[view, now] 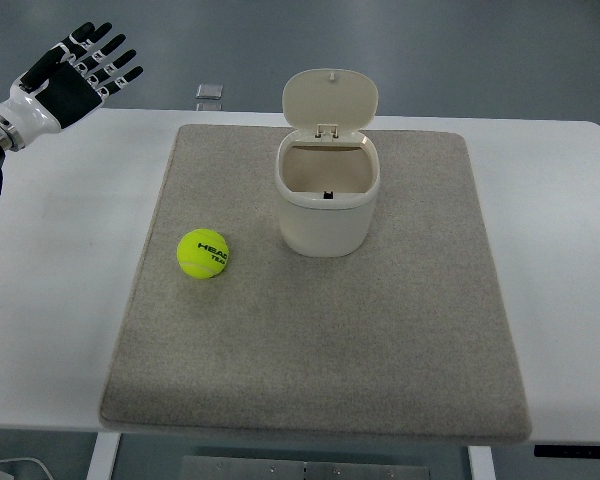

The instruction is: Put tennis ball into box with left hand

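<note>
A yellow-green tennis ball (202,253) lies on the grey mat (380,340), left of centre. The box is a cream bin (326,200) standing upright at the mat's middle back, its hinged lid (330,98) tipped open behind it. My left hand (80,68) hovers at the top left, above the table's far left corner, well away from the ball and up-left of it. Its black and white fingers (115,62) are spread out and hold nothing. The right arm does not show.
The mat covers most of a white table (50,280). A small clear square object (209,92) lies past the table's far edge, near the top centre. Bare table runs along the mat's left and right sides.
</note>
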You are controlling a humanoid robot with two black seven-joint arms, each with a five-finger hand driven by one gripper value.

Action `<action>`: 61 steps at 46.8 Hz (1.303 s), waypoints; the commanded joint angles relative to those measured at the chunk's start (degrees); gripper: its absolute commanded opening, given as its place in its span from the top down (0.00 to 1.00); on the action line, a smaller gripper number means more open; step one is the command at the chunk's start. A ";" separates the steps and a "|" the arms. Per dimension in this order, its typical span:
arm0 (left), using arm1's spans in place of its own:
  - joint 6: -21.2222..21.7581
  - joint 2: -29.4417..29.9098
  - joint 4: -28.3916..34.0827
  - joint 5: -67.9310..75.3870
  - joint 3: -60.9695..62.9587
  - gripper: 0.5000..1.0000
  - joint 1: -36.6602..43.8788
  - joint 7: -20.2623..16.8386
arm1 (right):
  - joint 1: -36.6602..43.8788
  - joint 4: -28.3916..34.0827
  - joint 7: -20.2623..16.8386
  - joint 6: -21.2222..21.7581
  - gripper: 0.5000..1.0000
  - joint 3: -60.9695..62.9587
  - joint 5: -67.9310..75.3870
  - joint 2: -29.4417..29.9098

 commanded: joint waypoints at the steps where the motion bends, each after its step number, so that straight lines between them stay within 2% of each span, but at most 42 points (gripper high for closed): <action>1: 0.00 0.07 0.07 0.00 -0.01 0.01 0.16 0.00 | 0.00 0.01 0.03 0.01 0.12 -0.01 0.00 0.00; 16: 0.00 0.78 0.16 1.14 5.70 0.01 0.60 0.09 | 0.00 0.01 0.03 0.01 0.12 -0.01 0.00 0.00; 32: 0.00 4.64 0.86 3.60 7.11 0.01 0.78 0.09 | 0.00 0.01 -0.06 0.01 0.12 -0.01 0.00 0.00; 41: 0.00 5.70 0.86 14.75 6.23 0.03 -0.28 -0.17 | 0.00 0.01 -0.06 0.01 0.12 -0.01 0.00 0.00; 44: 0.00 5.61 0.86 18.27 6.14 0.04 -0.54 -1.66 | 0.00 0.01 -0.06 0.01 0.12 -0.01 0.00 0.00; 55: 0.00 5.70 0.16 33.20 6.05 0.08 -1.33 -11.33 | 0.00 0.01 -0.06 0.01 0.12 -0.01 0.00 0.00; 61: 0.00 6.31 -2.20 43.40 6.49 0.11 -1.59 -19.15 | 0.00 0.01 -0.06 0.01 0.12 -0.01 0.00 0.00</action>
